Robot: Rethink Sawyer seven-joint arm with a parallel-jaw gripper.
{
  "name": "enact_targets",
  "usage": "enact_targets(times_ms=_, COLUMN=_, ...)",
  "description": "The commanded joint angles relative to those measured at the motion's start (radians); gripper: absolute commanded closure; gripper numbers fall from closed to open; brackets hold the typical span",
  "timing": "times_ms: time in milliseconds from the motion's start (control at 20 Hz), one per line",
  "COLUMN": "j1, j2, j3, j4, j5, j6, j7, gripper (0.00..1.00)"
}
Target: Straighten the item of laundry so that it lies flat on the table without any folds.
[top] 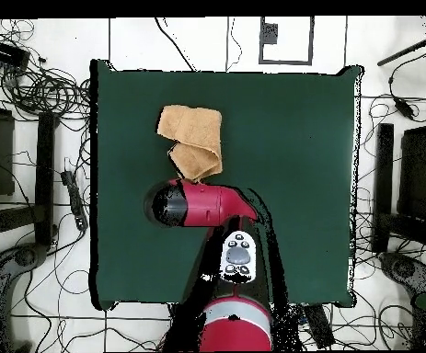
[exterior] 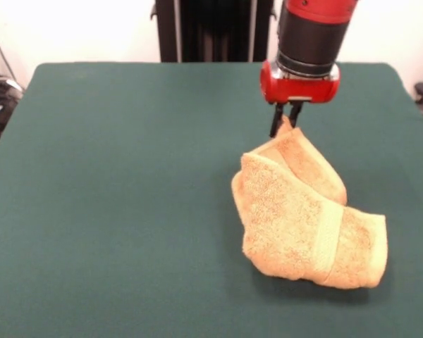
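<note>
Because the gripper (exterior: pixel 285 121) has its fingers pinched nearly together on the raised far corner of the golden-orange towel (exterior: pixel 307 218), a thin grip could slip as the cloth is lifted. The towel lies doubled over itself toward the table (exterior: pixel 113 211) edge at the front view's right. Pulling the wrong way would likely drag the fold along instead of opening it.

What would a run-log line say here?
gripper: shut on towel corner | towel: folded, corner lifted | table: towel not flat
</note>
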Motion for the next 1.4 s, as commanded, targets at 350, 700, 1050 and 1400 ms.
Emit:
enact_targets(times_ms=350, j1=-0.102, j2=0.087, j3=0.259, j4=-0.116, j5=-0.014, j6=0.148, j7=-0.03, gripper=1.0)
enact_targets(times_ms=700, j1=0.0, j2=0.159, j3=0.161, j4=-0.205, j5=-0.029, j6=0.153, j7=0.087, gripper=1.0)
enact_targets(times_ms=1050, j1=0.06, j2=0.247, j3=0.129, j4=-0.23, j5=-0.035, j6=0.043, j7=0.135, gripper=1.0)
enact_targets(times_ms=1400, j1=0.08, j2=0.291, j3=0.122, j4=-0.186, j5=0.031, j6=-0.034, j7=0.233, gripper=1.0)
